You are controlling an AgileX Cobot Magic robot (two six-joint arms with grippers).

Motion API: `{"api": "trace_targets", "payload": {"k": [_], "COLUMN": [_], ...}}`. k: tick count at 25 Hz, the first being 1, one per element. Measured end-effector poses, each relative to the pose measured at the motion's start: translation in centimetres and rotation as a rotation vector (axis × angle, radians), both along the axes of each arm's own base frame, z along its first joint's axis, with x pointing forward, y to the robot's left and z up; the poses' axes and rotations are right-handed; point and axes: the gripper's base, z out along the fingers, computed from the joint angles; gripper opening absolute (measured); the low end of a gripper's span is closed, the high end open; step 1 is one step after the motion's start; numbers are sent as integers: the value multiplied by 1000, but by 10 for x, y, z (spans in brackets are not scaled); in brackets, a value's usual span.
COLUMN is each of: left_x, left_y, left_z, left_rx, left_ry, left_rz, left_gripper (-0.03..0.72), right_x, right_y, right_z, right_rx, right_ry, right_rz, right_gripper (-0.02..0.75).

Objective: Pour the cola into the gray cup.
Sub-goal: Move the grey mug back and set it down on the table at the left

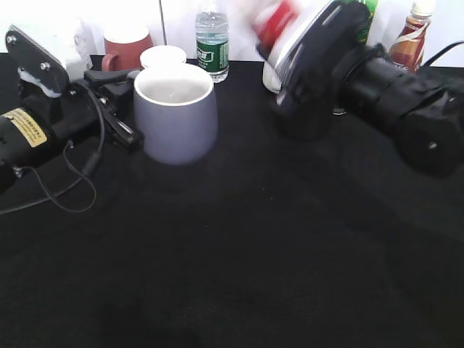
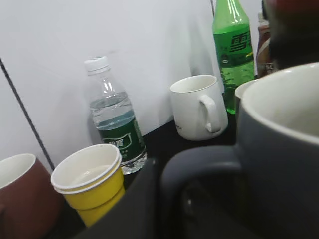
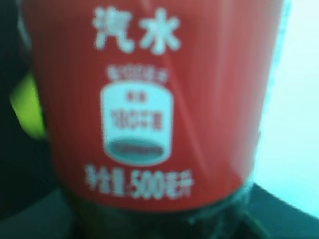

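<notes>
The gray cup (image 1: pixel 175 116) is held up above the black table, left of centre, with its white inside showing. My left gripper (image 1: pixel 122 109) is at its left side, shut on the handle. In the left wrist view the gray cup (image 2: pixel 281 149) fills the right side and a dark finger lies against its loop handle (image 2: pixel 199 162). My right gripper (image 1: pixel 293 61) is shut on the cola (image 1: pixel 278 23) and holds it tilted and blurred, up and to the right of the cup. In the right wrist view the cola's red label (image 3: pixel 149 99) fills the frame.
Along the back wall stand a dark red mug (image 1: pixel 127 49), a yellow paper cup (image 2: pixel 92 181), a water bottle (image 1: pixel 212 43), a white mug (image 2: pixel 197 107), a green soda bottle (image 2: pixel 232 47) and a small brown bottle with a cream cap (image 1: pixel 411 36). A cable (image 1: pixel 69 192) lies at the left.
</notes>
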Motion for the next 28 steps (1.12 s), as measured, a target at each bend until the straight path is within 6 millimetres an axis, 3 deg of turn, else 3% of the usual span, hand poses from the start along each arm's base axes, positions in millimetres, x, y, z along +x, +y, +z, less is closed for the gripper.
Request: {"api": "trace_targets", "payload": {"k": [2, 6, 10, 14, 18, 21, 25, 28], "left_x": [2, 14, 37, 72, 122, 145, 147, 141], "left_y": [3, 28, 86, 111, 119, 120, 123, 139], "left_z": [0, 2, -15, -38, -69, -86, -88, -89], "left_rx": [-23, -59, -88, -81, -83, -83, -80, -83], "left_ry": [11, 11, 7, 20, 13, 19, 16, 19], "left_rz": [46, 237, 474, 557, 582, 588, 590, 618], "left_gripper": [41, 41, 41, 41, 41, 41, 42, 42], "right_x": [-3, -5, -12, -27, -30, -30, -30, -30], "right_y": [-2, -20, -69, -127, -134, -135, -135, -135], "right_z": [11, 32, 34, 25, 19, 19, 20, 20], "right_rx": [255, 384, 447, 494, 513, 517, 522, 525], "right_ry": [141, 259, 263, 255, 259, 258, 244, 245], "right_rz": [12, -80, -212, -385, -413, -415, -411, -411], "right_gripper": [375, 375, 372, 372, 372, 371, 371, 371]}}
